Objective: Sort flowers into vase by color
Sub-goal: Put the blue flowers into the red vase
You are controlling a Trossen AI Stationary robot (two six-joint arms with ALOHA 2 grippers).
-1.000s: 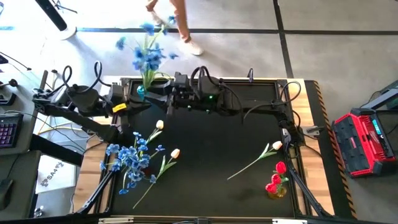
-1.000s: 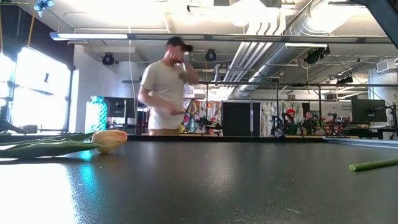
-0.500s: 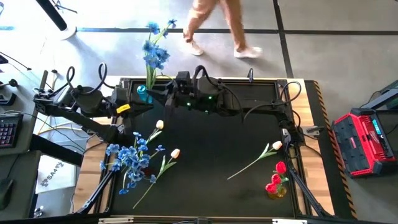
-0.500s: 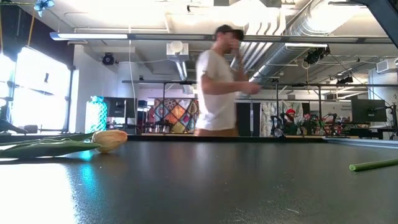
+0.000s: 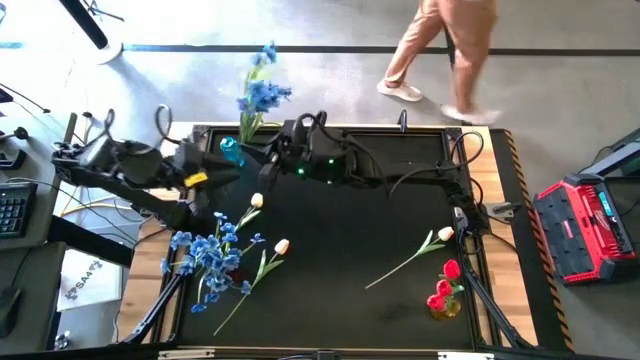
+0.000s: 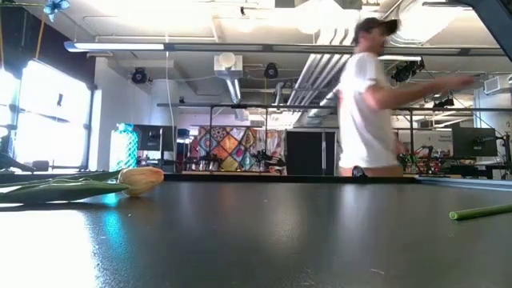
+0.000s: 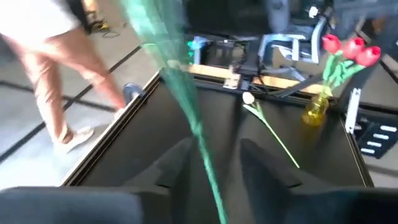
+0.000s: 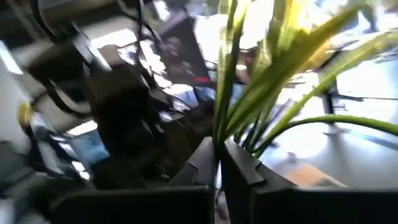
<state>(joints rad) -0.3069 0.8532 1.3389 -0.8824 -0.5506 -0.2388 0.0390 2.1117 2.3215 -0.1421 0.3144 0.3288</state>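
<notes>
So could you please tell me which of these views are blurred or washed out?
Low view: the passing person is motion-smeared, and window glare whitens the table surface. Left wrist view: the green stem streaks. Right wrist view: the leaves are soft against a bright background.

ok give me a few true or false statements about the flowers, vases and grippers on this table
1. The yellow glass vase at the table's right front holds red tulips. True.
2. The right gripper is shut on the stems of the blue blossom spray near the small blue vase. True.
3. The loose pile of blue blossoms lies on the table's right side. False: it lies at the left front.
4. A cream-yellow tulip lies flat on the black table near the yellow vase. True.
5. The left gripper clamps a red tulip. False: its fingers stand apart around a green stem.
</notes>
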